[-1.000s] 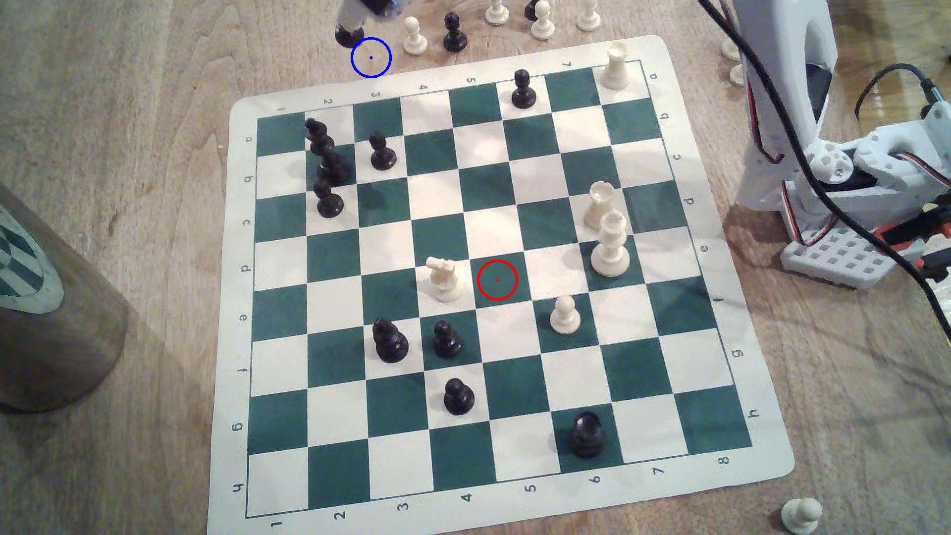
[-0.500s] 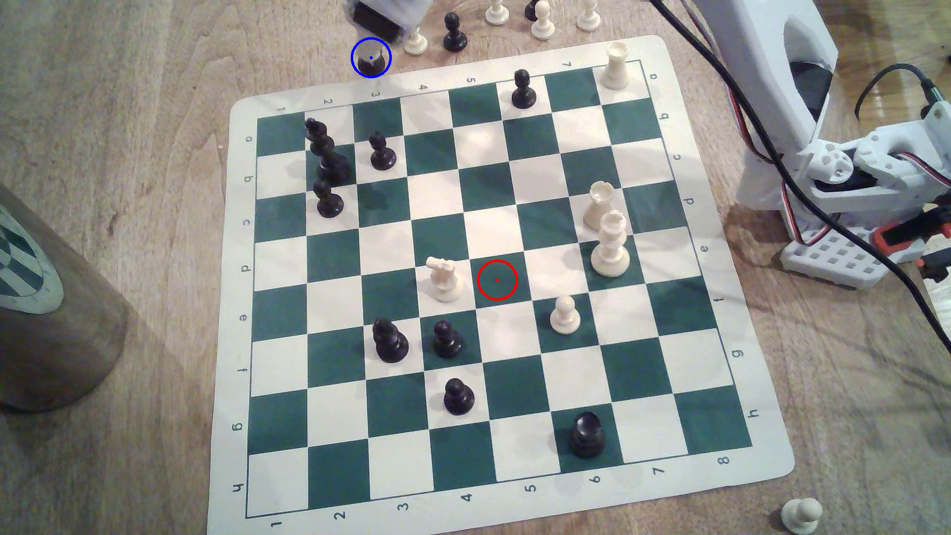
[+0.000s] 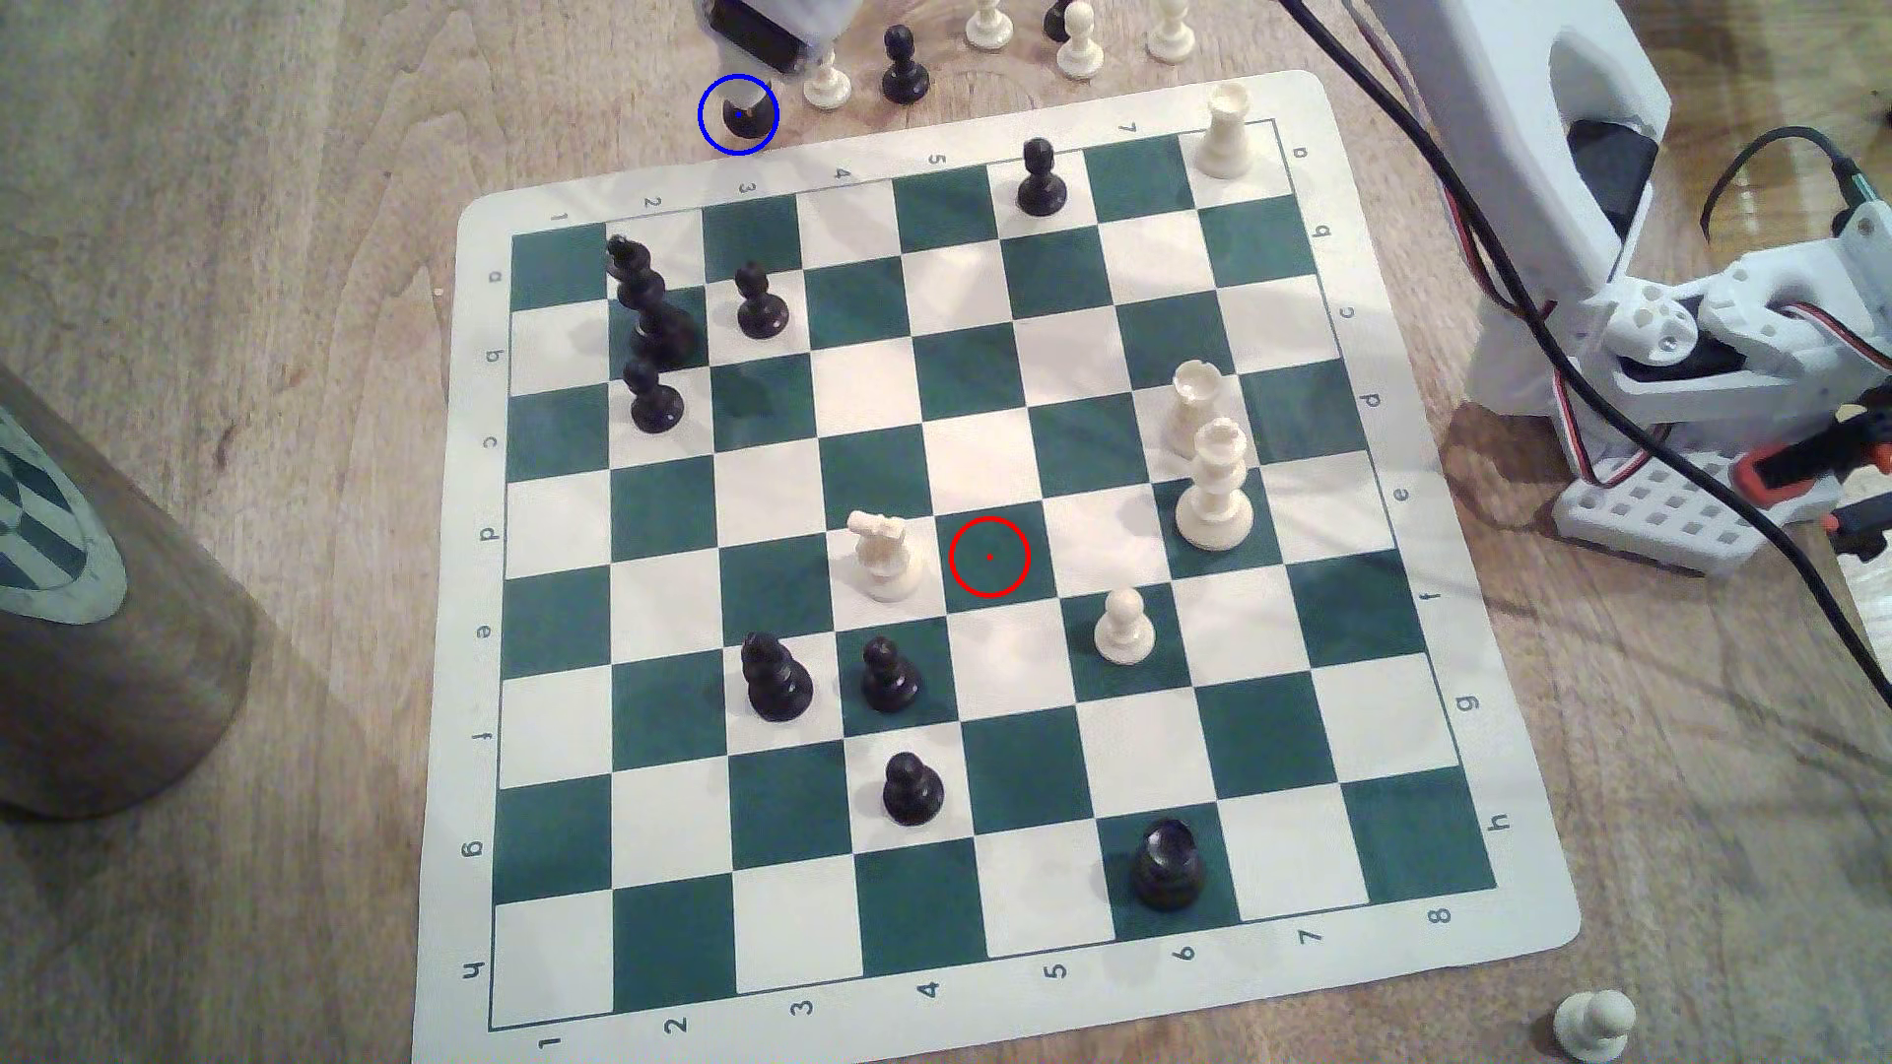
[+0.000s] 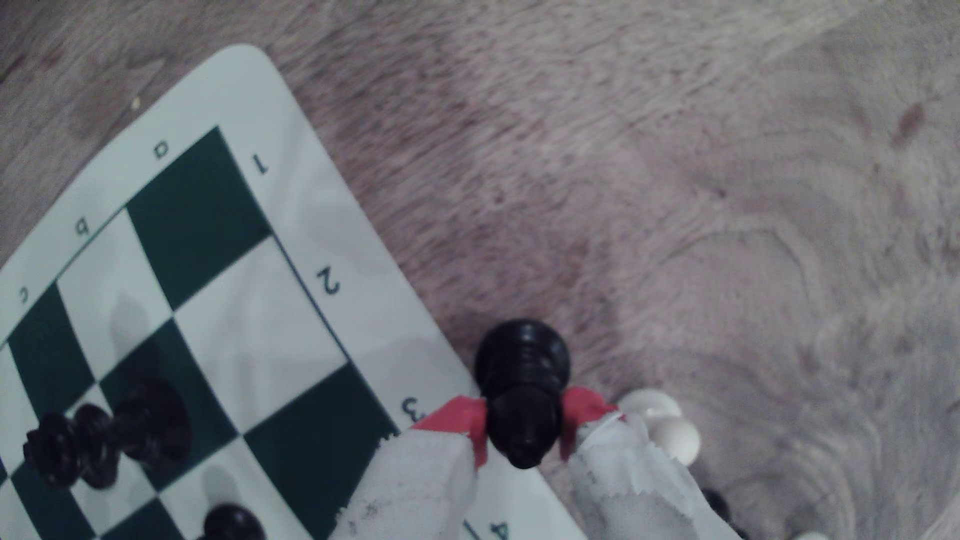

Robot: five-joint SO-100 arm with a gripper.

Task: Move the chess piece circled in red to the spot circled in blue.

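Wood-grain desk (image 3: 256, 153): our pincer (image 4: 524, 431) clamps the upright bishop (image 4: 522, 384) inside the blue circle (image 3: 738, 115); wrist view shows red pads (image 4: 457, 418).

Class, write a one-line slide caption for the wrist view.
Black bishop stands on bare wood beside the chessboard, between the gripper fingers.

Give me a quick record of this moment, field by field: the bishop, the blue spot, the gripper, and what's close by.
piece: black bishop, upright, base on the wood table
spot: blue circle, off the board near column 3; the bishop's base sits inside it
red circle: square holds no piece
gripper: gripper, red-tipped fingers on either side of the bishop's top; contact unclear
neighbours: white pawn and black pawn on the table, to the exterior view's right
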